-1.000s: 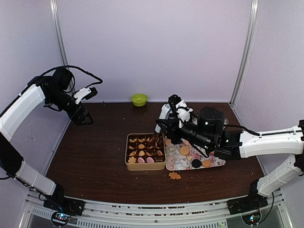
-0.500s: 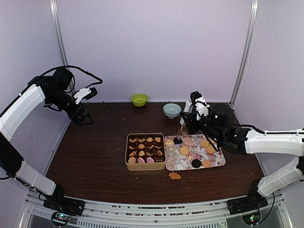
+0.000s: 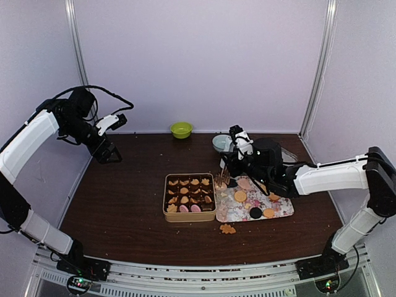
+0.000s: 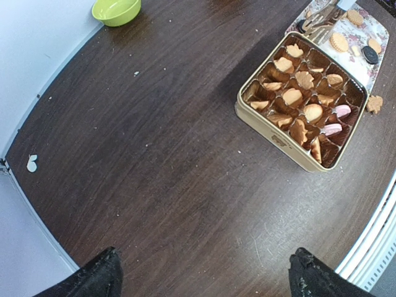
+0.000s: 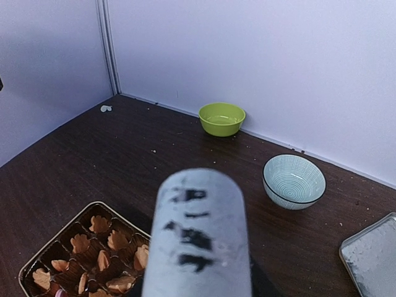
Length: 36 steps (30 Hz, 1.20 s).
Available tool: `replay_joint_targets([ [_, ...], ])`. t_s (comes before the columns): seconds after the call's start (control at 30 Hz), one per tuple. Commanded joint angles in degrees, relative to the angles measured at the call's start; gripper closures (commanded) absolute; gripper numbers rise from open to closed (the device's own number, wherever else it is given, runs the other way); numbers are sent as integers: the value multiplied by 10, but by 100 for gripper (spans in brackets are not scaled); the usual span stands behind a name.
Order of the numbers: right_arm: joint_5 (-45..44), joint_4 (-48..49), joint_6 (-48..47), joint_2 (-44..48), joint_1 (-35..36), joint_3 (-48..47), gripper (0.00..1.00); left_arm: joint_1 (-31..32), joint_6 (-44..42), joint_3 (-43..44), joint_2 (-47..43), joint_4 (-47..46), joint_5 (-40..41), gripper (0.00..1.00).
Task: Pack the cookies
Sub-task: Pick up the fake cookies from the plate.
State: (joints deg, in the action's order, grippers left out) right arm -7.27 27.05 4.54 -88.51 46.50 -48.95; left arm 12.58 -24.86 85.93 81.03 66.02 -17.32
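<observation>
Cookies (image 3: 189,192) fill the brown paper cups of a tan tin (image 3: 189,218), mostly orange with a few pink ones. More round cookies (image 3: 240,196) and a dark one (image 3: 255,213) lie on a flowered tray (image 3: 229,211) to its right. One loose cookie (image 3: 228,229) sits on the table in front. My right gripper (image 3: 232,159) is shut on a pale grey utensil (image 5: 201,235), whose tips (image 3: 221,179) hang at the tin's right edge. The utensil hides the right fingers in the wrist view. My left gripper (image 3: 109,154) hovers open at the back left, empty, with only dark tabletop between its fingertips (image 4: 96,278).
A green bowl (image 3: 181,129) stands by the back wall. A striped pale blue bowl (image 5: 294,180) sits behind the tray, with a metal tray corner (image 5: 371,260) to its right. A white scrap (image 4: 31,163) lies by the left wall. Crumbs dot the dark table.
My right arm swung from over the tin's back right part to the right, over the tray, then came left again, bringing the utensil tips to the tin's right edge. The left arm stayed still.
</observation>
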Motion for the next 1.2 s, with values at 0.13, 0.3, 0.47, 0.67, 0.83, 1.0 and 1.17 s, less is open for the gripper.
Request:
replay_joint_targets([
  [0.13, 8, 21, 13, 27, -2, 38, 67, -4, 0, 9, 4, -5, -4, 4],
  [0.3, 2, -8, 22, 98, 0, 105, 67, -4, 2, 15, 11, -5, -12, 4],
  [0.47, -17, -31, 38, 161, 1, 136, 67, -4, 6, 18, 17, -5, -16, 4],
  [0.67, -42, -63, 23, 177, -13, 103, 67, -4, 10, 18, 19, -5, -18, 4],
  [0.83, -24, -62, 12, 148, -37, 77, 67, -4, 9, 17, 15, -5, -13, 4],
  [1.0, -15, -50, 9, 114, -58, 70, 67, -4, 7, 11, 11, -5, -9, 4],
  [1.17, -34, -48, -10, 102, -79, 73, 68, -4, 5, 8, 6, -5, -5, 4],
])
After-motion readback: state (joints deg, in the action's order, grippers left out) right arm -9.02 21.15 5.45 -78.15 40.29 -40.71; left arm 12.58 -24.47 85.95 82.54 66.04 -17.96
